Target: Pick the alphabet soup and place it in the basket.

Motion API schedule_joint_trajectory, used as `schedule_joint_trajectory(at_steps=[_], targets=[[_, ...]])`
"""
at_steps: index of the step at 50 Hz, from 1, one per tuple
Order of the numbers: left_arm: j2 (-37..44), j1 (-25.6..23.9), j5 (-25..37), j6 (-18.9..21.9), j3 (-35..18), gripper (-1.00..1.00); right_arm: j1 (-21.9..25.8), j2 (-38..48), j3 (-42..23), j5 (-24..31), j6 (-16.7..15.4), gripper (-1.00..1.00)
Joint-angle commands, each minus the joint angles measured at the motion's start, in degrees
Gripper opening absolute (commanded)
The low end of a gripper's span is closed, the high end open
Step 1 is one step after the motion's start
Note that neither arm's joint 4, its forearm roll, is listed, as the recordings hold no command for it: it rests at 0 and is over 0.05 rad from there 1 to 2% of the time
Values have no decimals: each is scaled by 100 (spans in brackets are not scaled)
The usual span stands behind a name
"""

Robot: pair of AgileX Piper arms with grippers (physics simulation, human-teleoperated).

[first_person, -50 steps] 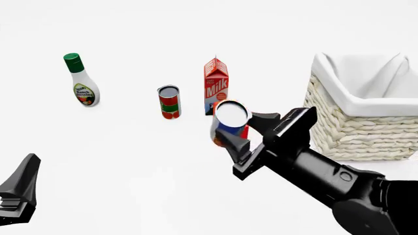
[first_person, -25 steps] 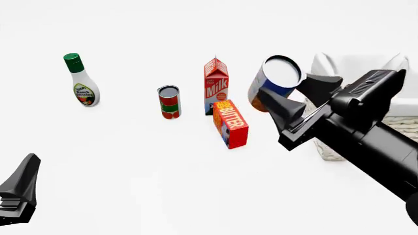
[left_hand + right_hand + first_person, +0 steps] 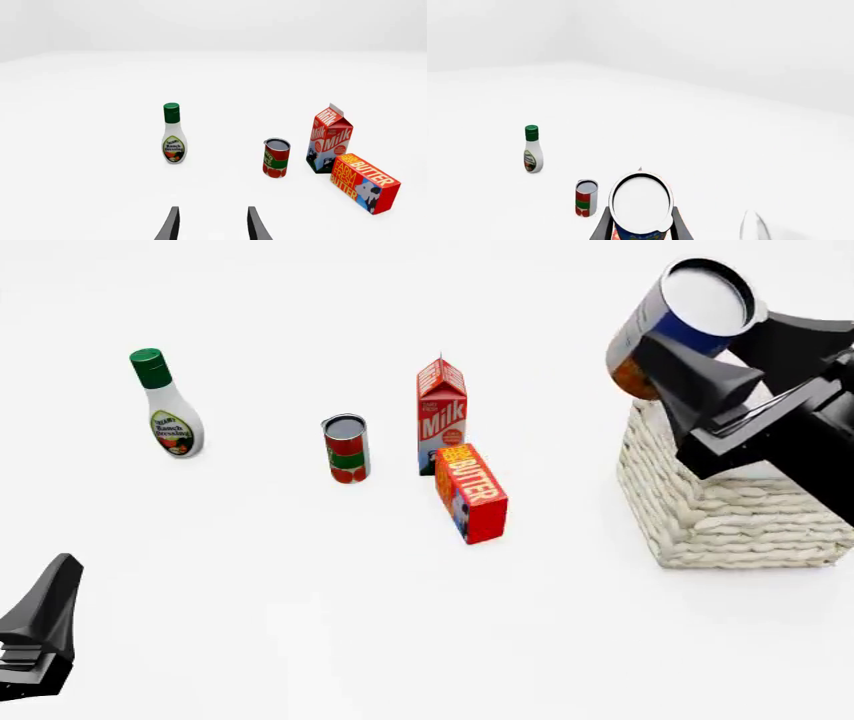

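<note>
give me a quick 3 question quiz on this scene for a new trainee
1. True or false: the right hand holds the blue-and-orange silver-topped soup can raised near the cream woven wicker basket.
2. Which item stands directly beside the red milk carton, towards the camera in the front view?
A. the white ranch dressing bottle with the green cap
B. the red and orange butter box
C. the red-and-green labelled can
3. Fill in: the left hand is ____ and holds nothing.

Key: 1 true; 2 B; 3 open
</note>
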Motion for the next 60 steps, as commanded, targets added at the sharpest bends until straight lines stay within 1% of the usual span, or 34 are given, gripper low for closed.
schedule_joint_trajectory(at_steps=[1,11,23,37,47,60], targets=[[0,0,0,0,0,100,-439,-334,-332,422,25,-100],[0,0,0,0,0,100,-836,-372,-525,600,-6,-100],[0,0,0,0,0,100,-1387,-310,-659,692,-51,-100],[0,0,0,0,0,100,-2005,-494,-942,1106,-162,-100],[0,0,0,0,0,100,-2502,-596,-1024,1305,-207,-100],[0,0,0,0,0,100,-3049,-550,-1016,1341,-233,-100]])
